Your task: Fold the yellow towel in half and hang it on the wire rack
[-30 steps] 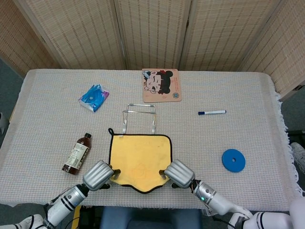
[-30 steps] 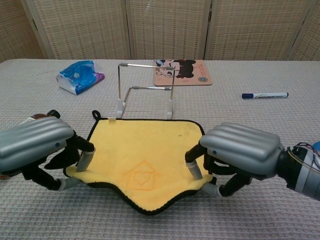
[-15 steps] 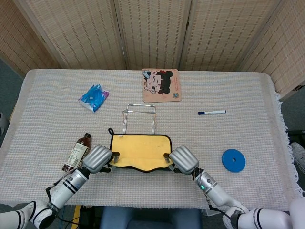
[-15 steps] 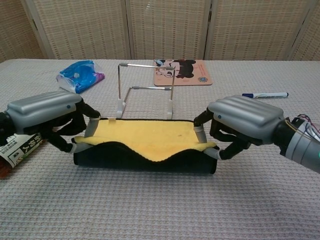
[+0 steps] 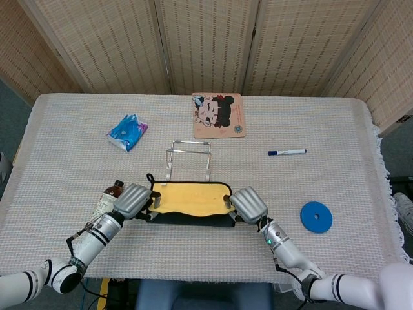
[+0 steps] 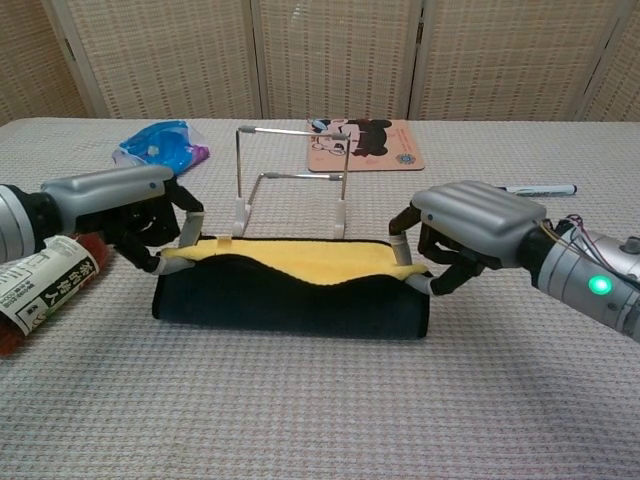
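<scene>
Yellow towel [image 5: 191,197] lies on the table [image 5: 322,181] just in front of the wire rack [image 5: 188,158], partly folded: its dark underside faces forward in the chest view, with the near edge raised and carried toward the rack. Left hand [image 5: 132,201] pinches the towel's left corner; right hand [image 5: 249,205] pinches the right corner. A brown bottle [image 6: 40,295] lies beside the left hand. Farther back are a blue packet [image 5: 127,131], a cartoon mat [image 5: 219,115] and a marker [image 5: 287,152]; a blue disc [image 5: 316,217] lies right.
</scene>
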{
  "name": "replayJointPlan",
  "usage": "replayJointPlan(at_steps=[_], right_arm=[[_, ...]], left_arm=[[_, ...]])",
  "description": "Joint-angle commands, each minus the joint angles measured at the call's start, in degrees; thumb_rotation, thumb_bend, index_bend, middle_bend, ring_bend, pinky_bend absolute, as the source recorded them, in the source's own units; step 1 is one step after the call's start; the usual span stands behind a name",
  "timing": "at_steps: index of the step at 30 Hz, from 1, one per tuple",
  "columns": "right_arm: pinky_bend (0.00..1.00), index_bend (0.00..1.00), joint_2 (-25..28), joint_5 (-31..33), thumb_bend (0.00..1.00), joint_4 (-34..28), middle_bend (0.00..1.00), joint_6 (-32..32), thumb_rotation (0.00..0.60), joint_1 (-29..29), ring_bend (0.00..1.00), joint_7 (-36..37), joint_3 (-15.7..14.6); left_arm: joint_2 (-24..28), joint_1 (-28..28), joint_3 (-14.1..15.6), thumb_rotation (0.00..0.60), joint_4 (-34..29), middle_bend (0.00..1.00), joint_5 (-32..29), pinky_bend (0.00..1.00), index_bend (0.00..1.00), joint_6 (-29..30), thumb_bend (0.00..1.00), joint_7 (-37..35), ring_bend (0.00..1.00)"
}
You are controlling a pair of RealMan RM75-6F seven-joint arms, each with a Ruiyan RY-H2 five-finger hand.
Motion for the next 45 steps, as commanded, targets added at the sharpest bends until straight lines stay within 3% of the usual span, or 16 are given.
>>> replayJointPlan(at_steps=[1,19,30,45], right_arm=[[1.00,0.63,-0.88,0.78,0.44,1.39,0.96,-0.45,0.600,0.78,0.98,-0.60,0.56],[1.00,0.63,-5.73,5.34,0.44,9.22,0.96,-2.78,0.600,4.60,0.98,-3.75,2.64],[1.00,0.63,-7.70,4.92,0.44,12.24,0.96,-2.23,0.600,6.02,0.98,-3.62,2.56],[1.00,0.63,-9.57,4.52,0.44,16.71,0.96,-1.94,0.600,8.02,0.99,-3.74,2.99]], left_arm=[[-0.33,-1.03,-1.00,0.600,0.97,0.96,-1.90,0.92,0.64,-1.36,0.53,-0.24,0.80],[-3.38,-5.94,-4.33,0.600,8.96,0.96,-11.25,0.92,0.63,-8.45,0.53,-1.29,0.80],[-3.44,-6.84,-4.50,0.600,10.75,0.96,-15.51,0.92,0.59,-10.39,0.52,-0.79,0.80],[-2.00,-6.42,-4.13,0.600,8.13,0.96,-17.64,0.92,0.21,-9.48,0.51,-0.40,0.80]])
